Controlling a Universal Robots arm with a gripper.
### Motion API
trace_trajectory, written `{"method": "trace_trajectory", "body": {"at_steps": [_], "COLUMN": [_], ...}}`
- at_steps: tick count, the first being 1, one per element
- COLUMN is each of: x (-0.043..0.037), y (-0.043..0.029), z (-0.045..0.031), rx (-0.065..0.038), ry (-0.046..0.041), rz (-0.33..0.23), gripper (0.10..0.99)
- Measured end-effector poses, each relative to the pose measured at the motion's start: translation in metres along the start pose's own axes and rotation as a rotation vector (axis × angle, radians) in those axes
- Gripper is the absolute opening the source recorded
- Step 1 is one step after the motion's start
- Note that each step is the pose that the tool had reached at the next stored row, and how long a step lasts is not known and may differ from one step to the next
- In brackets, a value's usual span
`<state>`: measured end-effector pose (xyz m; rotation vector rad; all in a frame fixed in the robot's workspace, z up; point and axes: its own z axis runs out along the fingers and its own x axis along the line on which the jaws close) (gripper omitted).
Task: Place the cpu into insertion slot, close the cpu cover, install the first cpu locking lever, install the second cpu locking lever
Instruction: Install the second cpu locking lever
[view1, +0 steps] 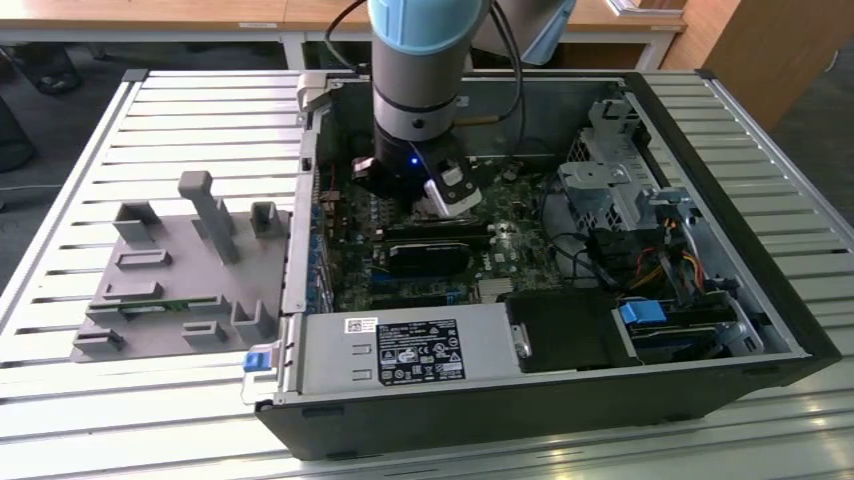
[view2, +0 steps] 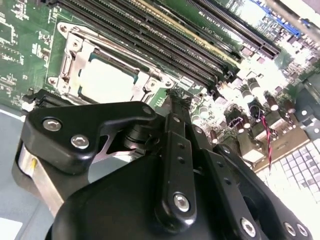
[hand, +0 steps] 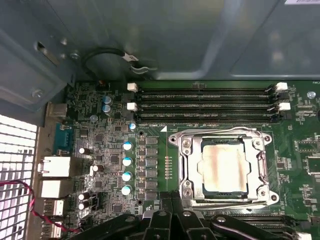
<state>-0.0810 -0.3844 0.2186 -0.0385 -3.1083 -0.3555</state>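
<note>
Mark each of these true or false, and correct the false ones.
1. The cpu sits in the insertion slot. True.
2. The cpu cover stands upright, swung away from the socket. False: the frame lies flat around the chip in the first wrist view.
3. The gripper carries the chip. False: the chip lies in the socket, beside the gripper.
4. In the exterior view the arm reaches down into the open computer case. True.
5. Memory slots run alongside the socket. True.
</note>
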Motion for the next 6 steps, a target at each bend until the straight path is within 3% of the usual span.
{"method": "trace_trajectory", "body": {"at_steps": [6], "x": [0.0], "y": [0.0009], "z": [-0.0036], "rx": [0.0], "ry": [-0.0001], "rz": [0.0], "gripper": [0.106]}}
